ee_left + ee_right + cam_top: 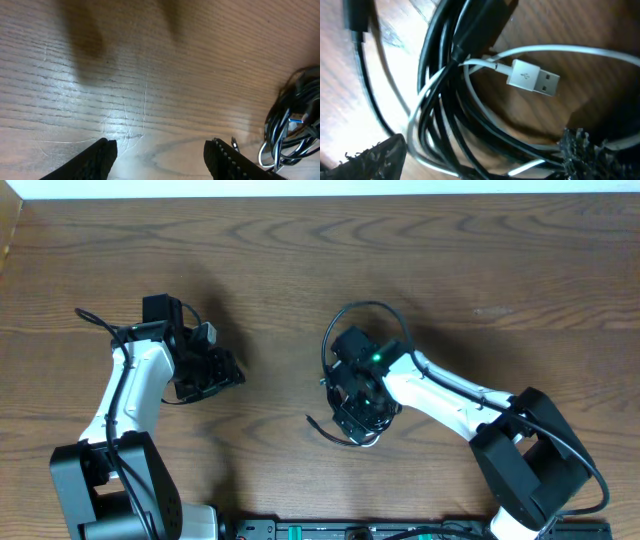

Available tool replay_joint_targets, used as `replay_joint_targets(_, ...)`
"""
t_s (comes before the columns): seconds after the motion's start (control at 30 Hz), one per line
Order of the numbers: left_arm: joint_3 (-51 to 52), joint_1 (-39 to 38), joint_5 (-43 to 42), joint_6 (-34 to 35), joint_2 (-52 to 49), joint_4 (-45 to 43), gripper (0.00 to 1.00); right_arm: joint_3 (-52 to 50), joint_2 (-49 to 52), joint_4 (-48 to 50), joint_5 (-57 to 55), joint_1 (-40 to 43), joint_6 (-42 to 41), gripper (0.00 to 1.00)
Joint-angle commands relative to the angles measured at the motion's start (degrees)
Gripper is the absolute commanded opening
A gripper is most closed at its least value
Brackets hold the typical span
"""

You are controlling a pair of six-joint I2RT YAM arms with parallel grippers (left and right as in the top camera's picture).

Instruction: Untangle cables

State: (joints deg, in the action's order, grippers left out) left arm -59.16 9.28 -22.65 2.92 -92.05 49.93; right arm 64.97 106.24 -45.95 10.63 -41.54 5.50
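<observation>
- cables lie on table, right of centre, under right gripper
- plug sits inside the coil
- left gripper well apart, left of cables

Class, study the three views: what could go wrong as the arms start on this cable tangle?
The right gripper, open, straddles several black cords plus the white cable; closing may grab all together.
The white USB plug lies among black loops and could snag.
The left gripper hovers over bare table, so nothing holds the cords down.
</observation>
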Motion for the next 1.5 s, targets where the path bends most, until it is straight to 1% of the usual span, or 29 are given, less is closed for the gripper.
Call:
replay_joint_targets(0.0, -1.14, 0.17, -0.96, -0.96, 0.87, 0.66, 0.62, -3.93, -0.90, 2.49, 0.46, -0.24, -0.07, 0.93)
replay_joint_targets(0.07, -1.14, 0.17, -0.96, -0.96, 0.87, 0.81, 0.63, -5.44, -0.90, 4.50, 0.48, -0.24, -0.09, 0.82)
replay_joint_targets(0.1, -1.14, 0.17, -0.96, -0.96, 0.87, 0.83, 0.62, -6.01, -0.90, 5.33, 0.50, -0.24, -0.24, 0.73)
replay_joint_targets(0.17, -1.14, 0.17, -0.98, -0.96, 0.87, 0.85, 0.62, -6.62, -0.90, 6.47, 0.50, -0.24, -0.85, 0.54)
replay_joint_targets(0.2, -1.14, 0.17, -1.14, -0.96, 0.87, 0.85, 0.62, -6.62, -0.90, 6.64, 0.46, -0.24, -1.29, 0.37)
replay_joint_targets(0.23, -1.14, 0.17, -1.68, -0.96, 0.87, 0.83, 0.62, -6.62, -0.90, 7.13, 0.44, -0.24, -1.84, 0.16)
replay_joint_targets(0.27, -1.14, 0.17, -2.51, -0.96, 0.87, 0.81, 0.62, -6.62, -0.90, 7.80, 0.46, -0.24, -2.86, 0.01)
replay_joint_targets(0.4, -1.14, 0.13, -4.00, -0.94, 0.87, 0.83, 0.62, -5.79, -0.92, 11.02, 0.50, -0.24, -6.54, 0.01)
replay_joint_targets(0.47, -1.14, -0.15, -5.05, -0.98, 0.87, 1.03, 0.61, -4.13, -0.92, 11.34, 0.48, -0.24, -6.75, 0.01)
replay_joint_targets(0.57, -1.14, -1.51, -9.14, -1.95, 0.87, 0.98, 0.58, 0.46, -0.92, 10.27, 0.46, -0.22, -6.69, 0.01)
replay_joint_targets(0.7, -1.14, -5.49, -13.57, -4.96, 0.87, 0.31, 0.57, 9.33, -0.92, 4.94, 0.46, -0.22, -3.61, 0.01)
replay_joint_targets(0.8, -1.14, -8.61, -17.68, -6.54, 0.87, -1.42, 0.57, 17.51, -0.92, -0.90, 0.22, -0.22, -0.70, 0.01)
replay_joint_targets(0.9, -1.18, -10.51, -25.86, -7.82, 0.87, -5.27, 0.57, 24.00, -0.92, -5.09, -1.92, -0.13, 0.22, 0.01)
replay_joint_targets(1.07, -1.20, -10.75, -36.22, -7.28, 0.87, -11.72, 0.57, 29.64, -0.92, -9.79, -4.72, -0.13, 0.85, 0.01)
replay_joint_targets(1.17, -1.18, -10.75, -36.72, -5.40, 0.87, -14.47, 0.57, 31.78, -0.92, -12.37, -4.72, -0.13, 0.85, 0.01)
replay_joint_targets(1.3, -1.18, -10.75, -36.70, -5.20, 0.87, -16.26, 0.58, 35.28, -0.92, -15.39, -4.70, -0.13, 0.81, 0.01)
replay_joint_targets(1.33, -1.18, -10.75, -36.70, -5.20, 0.87, -16.46, 0.59, 36.59, -0.92, -16.15, -4.70, -0.13, 0.81, 0.01)
replay_joint_targets(1.37, -1.18, -10.75, -36.70, -5.22, 0.87, -16.55, 0.62, 38.21, -0.92, -16.90, -4.70, -0.13, 0.81, 0.01)
replay_joint_targets(1.47, -1.18, -10.78, -36.68, -5.22, 0.87, -16.70, 0.65, 44.52, -0.92, -18.88, -4.70, -0.13, 0.83, 0.01)
